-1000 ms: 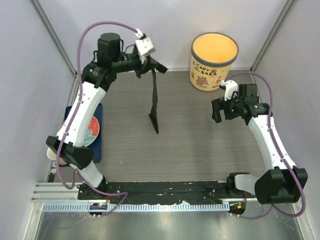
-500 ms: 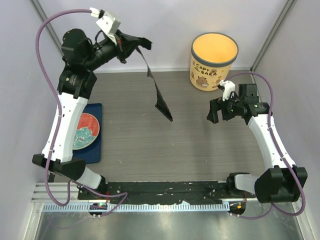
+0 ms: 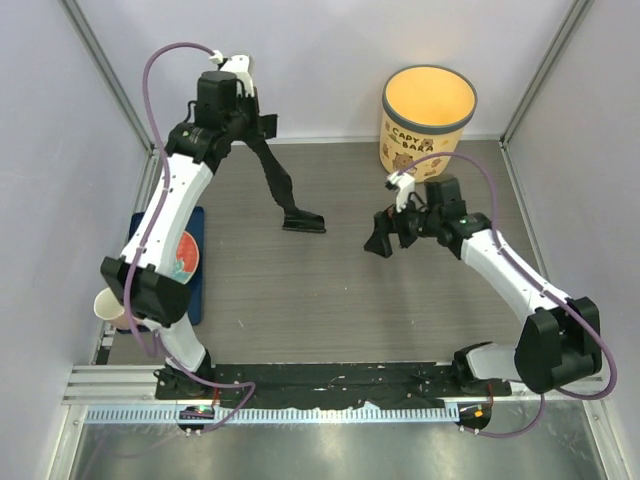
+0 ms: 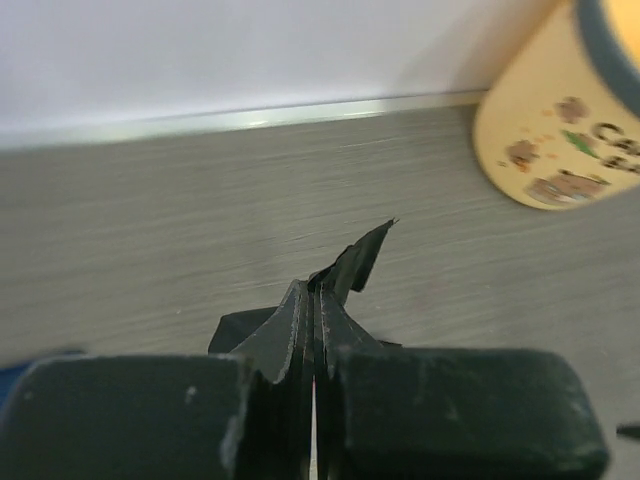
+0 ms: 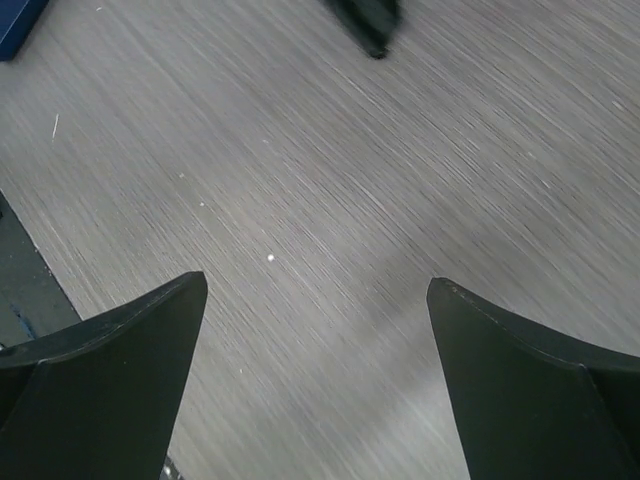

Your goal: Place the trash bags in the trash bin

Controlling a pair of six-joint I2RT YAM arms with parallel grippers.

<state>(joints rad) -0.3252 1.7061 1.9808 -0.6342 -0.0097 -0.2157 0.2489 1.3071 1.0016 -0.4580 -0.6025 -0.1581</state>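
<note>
My left gripper (image 3: 256, 137) is shut on the top of a folded black trash bag (image 3: 281, 188), which hangs down as a narrow strip with its lower end (image 3: 303, 223) resting on the table. In the left wrist view the pleated bag (image 4: 318, 315) is pinched between the jaws. The cream-yellow trash bin (image 3: 427, 123) with capybara pictures stands upright at the back right; it also shows in the left wrist view (image 4: 560, 130). My right gripper (image 3: 380, 242) is open and empty, low over the table right of the bag's lower end, which shows in the right wrist view (image 5: 366, 22).
A blue tray (image 3: 195, 265) with a round patterned plate (image 3: 180, 258) lies at the left edge. A small beige cup (image 3: 106, 306) stands near the left arm's base. White walls close in the back and sides.
My left gripper swung up and left, then came back down, so the bag's lower end now rests on the table. My right gripper moved left toward the bag's lower end.
</note>
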